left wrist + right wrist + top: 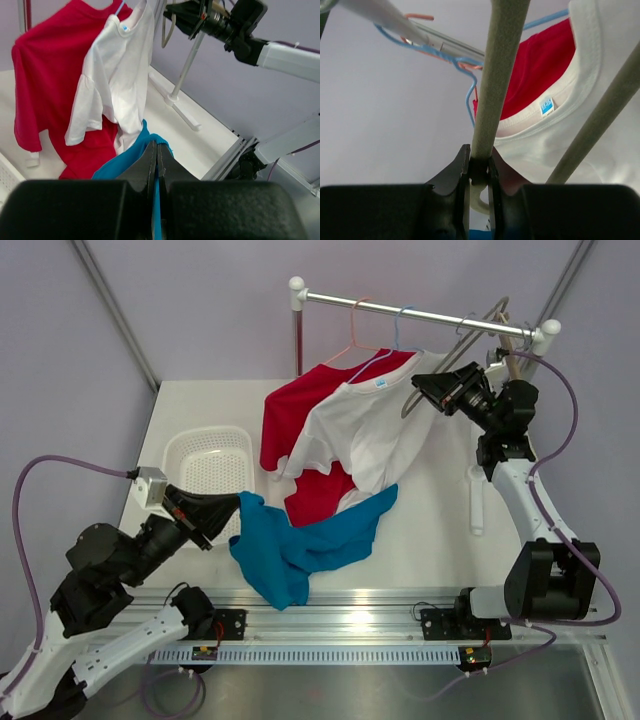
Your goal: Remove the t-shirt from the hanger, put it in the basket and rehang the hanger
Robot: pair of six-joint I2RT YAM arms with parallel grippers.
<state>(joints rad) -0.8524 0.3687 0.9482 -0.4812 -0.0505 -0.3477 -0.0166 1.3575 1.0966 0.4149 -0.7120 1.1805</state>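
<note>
A blue t-shirt (310,540) hangs in the air over the table's front middle. One edge is in my left gripper (238,502), which is shut on it. In the left wrist view the blue t-shirt's cloth (125,157) runs between the closed fingertips of the left gripper (157,147). My right gripper (420,388) is up by the rail at the right. It is shut on a bar of a bare grey hanger (497,75), the right gripper (479,160) pinching it near its curved end. The hanger (405,408) has no cloth on it.
A white t-shirt (360,430) on a blue wire hanger and a red t-shirt (300,405) on a pink one hang from the metal rail (420,312). A white basket (180,445) sits at the left. The rack's foot (476,500) lies on the table at the right.
</note>
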